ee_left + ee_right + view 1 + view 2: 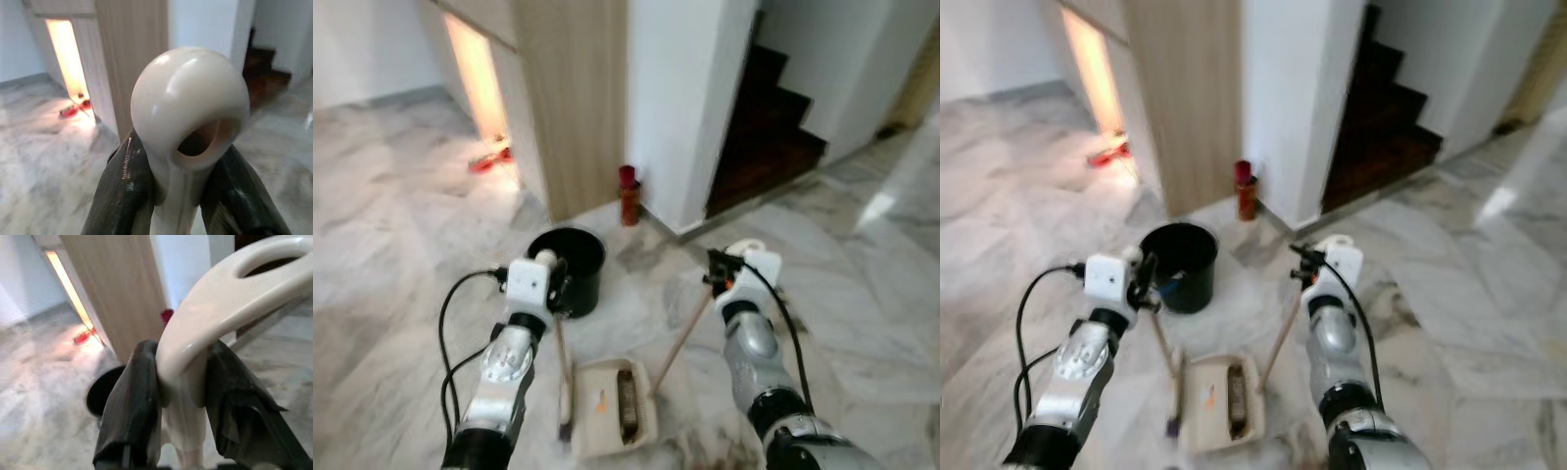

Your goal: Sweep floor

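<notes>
Marble floor (391, 225), wood cabinet and dark stairs behind. Left gripper (178, 196) clamped on broom handle (188, 127); shaft drops toward 6 o'clock, broom head (565, 401) at dustpan's (612, 403) left edge. Right gripper (181, 396) clamped on dustpan handle (230, 289); stick slants toward 7 o'clock to pan on floor between arms. Orange mark and dark ridged strip on pan. Black bin (570, 266) at 12 o'clock of pan, nearer left arm; probably tip-out next.

1. Two jointed silver metal arms, left (499, 377) and right (751, 348), have dark bands.
2. White box-shaped wrist modules (528, 283) cap them.
3. Black looping cables (450, 323) trail alongside.
4. Long black ridged fingers (122, 188) tip each gripper.
</notes>
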`<state>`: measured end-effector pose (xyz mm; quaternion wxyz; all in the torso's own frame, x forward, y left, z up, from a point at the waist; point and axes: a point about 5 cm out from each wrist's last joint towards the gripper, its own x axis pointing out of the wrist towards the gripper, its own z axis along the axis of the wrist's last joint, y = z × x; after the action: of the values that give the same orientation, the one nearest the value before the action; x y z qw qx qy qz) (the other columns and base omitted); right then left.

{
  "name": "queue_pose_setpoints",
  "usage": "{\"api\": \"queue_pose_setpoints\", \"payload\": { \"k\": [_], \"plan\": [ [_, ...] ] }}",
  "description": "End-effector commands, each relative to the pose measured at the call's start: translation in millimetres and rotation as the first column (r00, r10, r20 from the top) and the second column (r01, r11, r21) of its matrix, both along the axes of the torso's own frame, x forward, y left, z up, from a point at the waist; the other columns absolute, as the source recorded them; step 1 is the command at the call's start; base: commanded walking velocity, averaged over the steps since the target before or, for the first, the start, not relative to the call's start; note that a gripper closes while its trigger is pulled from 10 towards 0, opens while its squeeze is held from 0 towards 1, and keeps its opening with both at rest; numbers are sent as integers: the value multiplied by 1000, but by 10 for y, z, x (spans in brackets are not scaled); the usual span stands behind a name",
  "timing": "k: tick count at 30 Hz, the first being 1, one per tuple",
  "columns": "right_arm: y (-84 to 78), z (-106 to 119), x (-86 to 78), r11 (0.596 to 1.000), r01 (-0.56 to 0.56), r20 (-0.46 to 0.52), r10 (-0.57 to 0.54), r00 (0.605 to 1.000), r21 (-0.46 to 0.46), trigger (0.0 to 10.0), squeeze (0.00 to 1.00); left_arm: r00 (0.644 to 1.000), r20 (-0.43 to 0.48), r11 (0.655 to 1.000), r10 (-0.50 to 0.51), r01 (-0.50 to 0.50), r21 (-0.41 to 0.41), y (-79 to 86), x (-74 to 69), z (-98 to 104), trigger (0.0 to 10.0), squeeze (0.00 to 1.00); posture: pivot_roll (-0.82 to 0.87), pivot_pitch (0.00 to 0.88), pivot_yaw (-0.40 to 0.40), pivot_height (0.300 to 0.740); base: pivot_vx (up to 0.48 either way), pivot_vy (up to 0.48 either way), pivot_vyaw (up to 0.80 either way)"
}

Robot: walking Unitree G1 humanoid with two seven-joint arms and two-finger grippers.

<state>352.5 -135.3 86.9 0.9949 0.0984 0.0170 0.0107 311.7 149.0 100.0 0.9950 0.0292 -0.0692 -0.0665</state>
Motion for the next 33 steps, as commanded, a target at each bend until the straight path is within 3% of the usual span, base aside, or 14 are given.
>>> {"api": "queue_pose_setpoints", "payload": {
  "k": [1,20,33],
  "plan": [
    [29,24,5,999,2,13,-2,1000,44,10000,0,999,49,1000,-10,10,10,-22,34,108,10000,0,-25,0,27,740,0,240,0],
    [56,31,5,999,-17,19,16,1000,33,10000,0,999,33,999,17,-18,37,18,37,90,10000,0,-21,0,24,740,0,0,0],
    [56,25,7,999,-16,13,15,1000,42,10000,0,999,31,999,19,-20,40,28,42,93,10000,0,-19,0,25,740,259,0,0]
  ]
}}
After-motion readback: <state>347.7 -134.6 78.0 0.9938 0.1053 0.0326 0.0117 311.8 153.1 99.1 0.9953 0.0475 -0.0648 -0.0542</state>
